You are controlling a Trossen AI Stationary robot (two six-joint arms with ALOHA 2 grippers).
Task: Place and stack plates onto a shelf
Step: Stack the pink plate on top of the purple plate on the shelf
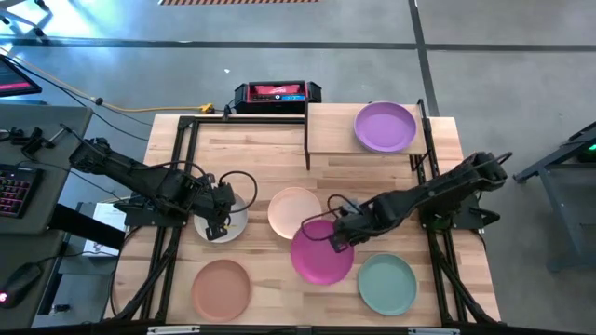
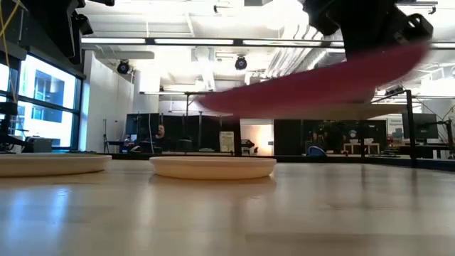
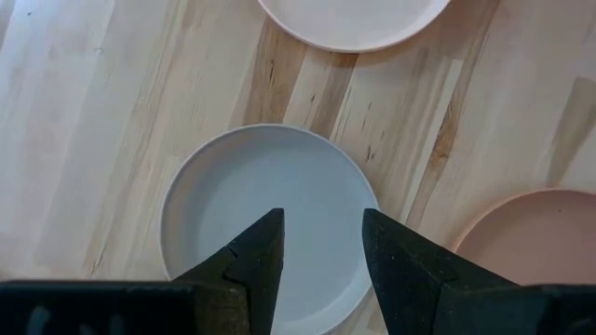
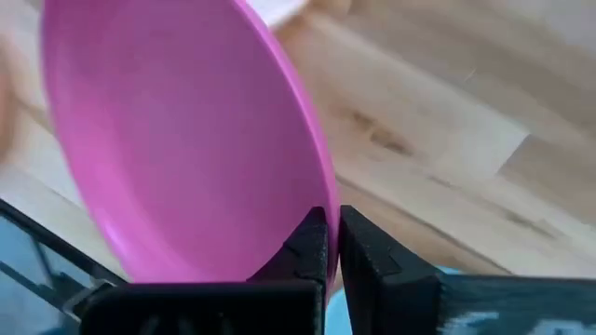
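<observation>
- While the right gripper (image 1: pixel 337 233) held the magenta plate (image 1: pixel 322 251) above the table (image 1: pixel 270 149), its two fingers were pressed together on the plate's rim, as the right wrist view showed.
- The magenta plate was off the wood and tilted; in the low view it hung as a blurred red-pink band over the peach plate (image 2: pixel 212 166).
- From above, it overlapped the lower right edge of the peach plate (image 1: pixel 294 210) and lay just beside the teal plate (image 1: pixel 386 284).
- The left gripper (image 1: pixel 220 214) hovered over the grey plate (image 3: pixel 270 214) with its fingers (image 3: pixel 256 265) apart and nothing between them.
- The terracotta plate (image 1: pixel 222 288) lay near the front left of the table, well apart from the others.
- The shelf (image 1: pixel 326 130), a light wooden board on thin black posts, stood at the back right of the table.
- It carried only the purple plate (image 1: pixel 385 127), which lay on its right half; the left half was bare wood.
- All plates were round, shallow and matte, with a low raised rim.
- The table was pale wood with visible grain and darker streaks, and black metal bars ran along its sides.
- A black box with a red label (image 1: pixel 277 94) sat behind the table, close to the shelf's left end.
</observation>
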